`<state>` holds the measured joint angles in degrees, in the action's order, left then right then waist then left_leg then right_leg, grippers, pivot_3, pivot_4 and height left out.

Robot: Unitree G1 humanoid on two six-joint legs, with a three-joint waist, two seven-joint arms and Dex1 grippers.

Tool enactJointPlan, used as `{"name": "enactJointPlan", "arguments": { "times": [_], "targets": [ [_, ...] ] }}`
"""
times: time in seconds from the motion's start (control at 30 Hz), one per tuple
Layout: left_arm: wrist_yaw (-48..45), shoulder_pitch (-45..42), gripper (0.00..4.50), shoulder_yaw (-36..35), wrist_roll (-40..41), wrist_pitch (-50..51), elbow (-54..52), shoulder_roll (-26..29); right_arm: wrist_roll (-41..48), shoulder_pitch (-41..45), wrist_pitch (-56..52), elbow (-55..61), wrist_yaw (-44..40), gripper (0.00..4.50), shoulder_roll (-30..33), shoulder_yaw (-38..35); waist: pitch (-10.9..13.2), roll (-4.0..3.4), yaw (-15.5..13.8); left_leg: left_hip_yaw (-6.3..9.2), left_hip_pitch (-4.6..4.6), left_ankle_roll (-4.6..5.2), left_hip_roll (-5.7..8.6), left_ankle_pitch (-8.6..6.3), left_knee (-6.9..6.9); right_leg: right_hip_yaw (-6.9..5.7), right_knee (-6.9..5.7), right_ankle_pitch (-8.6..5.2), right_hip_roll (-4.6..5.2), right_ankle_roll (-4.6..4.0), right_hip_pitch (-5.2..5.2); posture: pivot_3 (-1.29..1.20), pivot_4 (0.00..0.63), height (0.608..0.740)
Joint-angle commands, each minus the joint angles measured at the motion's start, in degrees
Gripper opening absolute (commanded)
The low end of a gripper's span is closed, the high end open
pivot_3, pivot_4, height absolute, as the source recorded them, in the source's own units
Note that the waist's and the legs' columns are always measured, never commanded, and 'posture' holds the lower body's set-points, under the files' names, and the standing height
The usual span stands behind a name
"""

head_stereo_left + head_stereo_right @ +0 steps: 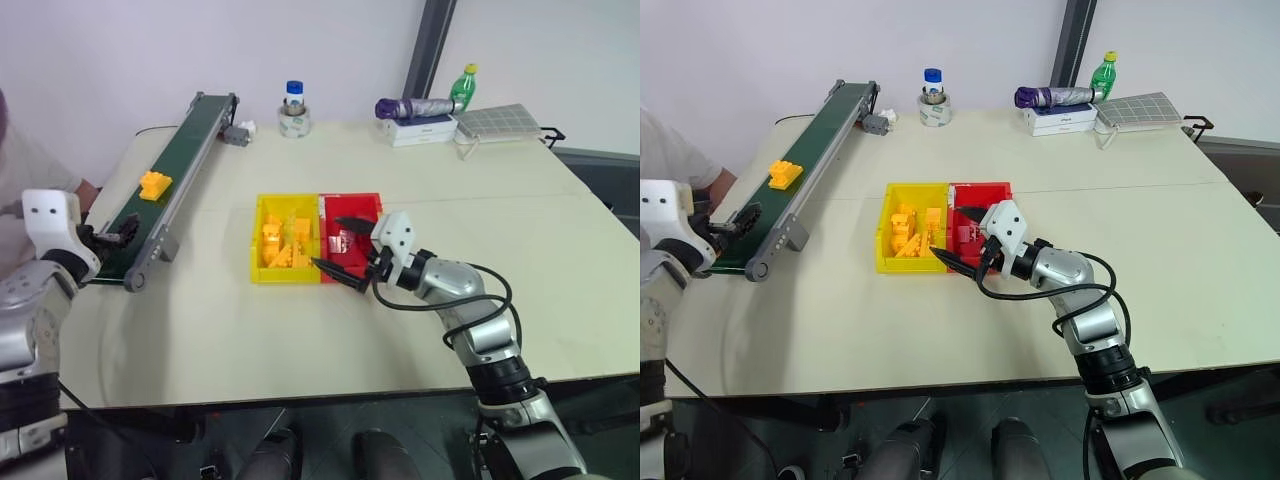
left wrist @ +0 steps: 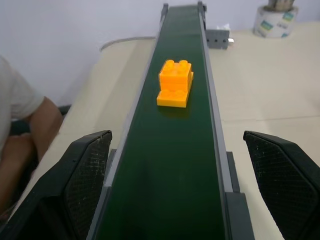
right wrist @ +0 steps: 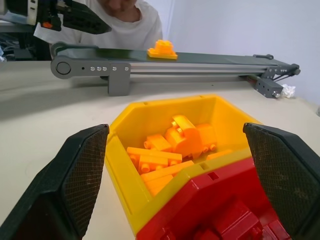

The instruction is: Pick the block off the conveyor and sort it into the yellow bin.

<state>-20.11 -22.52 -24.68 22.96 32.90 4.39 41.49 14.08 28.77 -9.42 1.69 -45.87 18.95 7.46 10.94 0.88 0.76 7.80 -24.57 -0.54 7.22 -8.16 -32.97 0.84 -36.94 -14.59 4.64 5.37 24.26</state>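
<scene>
Block on the belt, both grippers empty and spread wide.

Block [image 1: 154,184] sits mid-belt on the conveyor [image 1: 178,160], at about 12 o'clock from the left gripper [image 1: 118,233], which hovers level over the belt's near end, fingers wide, well short of the block. Right gripper [image 1: 347,257] is level at the near edge of the bins, jaws wide, straddling the seam between the yellow bin [image 1: 257,246], which holds a heap of bricks [image 1: 285,245], and the red bin [image 1: 362,203]. Person's arm [image 2: 22,135] beside the belt at 9 o'clock.
</scene>
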Motion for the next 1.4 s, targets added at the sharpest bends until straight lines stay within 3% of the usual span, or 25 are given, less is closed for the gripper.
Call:
{"name": "enactJointPlan", "arguments": {
  "times": [0.03,0.3,0.73,0.83,1.0,1.2,1.3,1.4],
  "targets": [
    [-2.4,-4.3,4.45,2.2,-2.1,-1.4,5.3,2.4,0.1,0.1,1.1,2.0,0.7,4.50,-0.6,-0.1,0.0,0.00,0.0,0.00,0.00,0.00,0.00,0.00,0.00,0.00,0.00,0.00,0.00,0.00,0.01,0.00,0.150,0.740],
    [-5.8,-12.0,4.45,5.4,-5.5,-5.9,17.9,3.4,0.2,-0.8,0.5,3.3,1.6,4.50,-0.2,-0.3,0.0,0.00,0.0,0.00,0.00,0.00,0.00,0.00,0.02,0.00,-0.01,0.01,0.00,0.02,0.04,0.00,0.150,0.740],
    [-7.7,-15.1,4.45,6.0,-7.2,-8.7,25.1,2.7,0.2,-0.9,0.3,3.5,2.0,4.50,-0.2,-0.2,0.0,0.00,0.0,0.00,0.00,0.00,0.00,0.00,0.01,0.00,-0.01,0.08,0.00,0.13,0.03,0.00,0.150,0.740],
    [-8.2,-14.3,3.59,6.2,-7.4,-8.4,24.9,2.4,0.2,-0.8,0.3,3.3,2.0,4.50,-0.1,-0.2,0.0,0.00,0.0,0.00,0.00,0.00,0.01,0.00,0.01,0.00,-0.01,0.09,0.00,0.15,0.04,0.00,0.150,0.740],
    [-7.5,-13.6,1.25,5.6,-7.6,-8.2,23.8,1.7,0.0,-1.0,0.5,3.4,2.1,4.50,0.2,-0.3,0.0,0.00,0.0,0.00,0.00,0.00,0.01,0.00,0.01,0.00,-0.02,0.09,0.00,0.15,0.03,0.00,0.150,0.740],
    [-9.3,-12.6,1.31,3.4,-4.0,-7.7,18.0,0.7,0.1,-0.7,0.5,3.2,2.1,4.50,0.1,-0.3,0.0,0.01,0.0,0.00,0.00,0.00,0.01,0.01,0.01,0.00,-0.03,0.10,0.00,0.16,0.04,0.00,0.150,0.740],
    [-15.5,-8.8,1.31,2.5,4.7,-2.3,5.8,-1.6,0.2,-0.6,0.4,3.2,1.9,4.50,0.3,-0.4,0.0,0.01,0.1,0.00,-0.01,0.00,0.01,0.01,0.01,0.00,0.00,0.09,0.01,0.16,0.03,0.00,0.150,0.740],
    [-16.6,-6.7,1.31,5.1,6.1,-1.0,-1.9,-3.5,0.3,-0.4,0.4,3.1,1.8,4.50,0.5,-0.5,0.0,0.01,0.0,-0.01,-0.02,0.00,0.01,0.01,0.00,0.00,-0.01,0.08,0.01,0.13,0.02,0.00,0.150,0.740]
  ]
}}
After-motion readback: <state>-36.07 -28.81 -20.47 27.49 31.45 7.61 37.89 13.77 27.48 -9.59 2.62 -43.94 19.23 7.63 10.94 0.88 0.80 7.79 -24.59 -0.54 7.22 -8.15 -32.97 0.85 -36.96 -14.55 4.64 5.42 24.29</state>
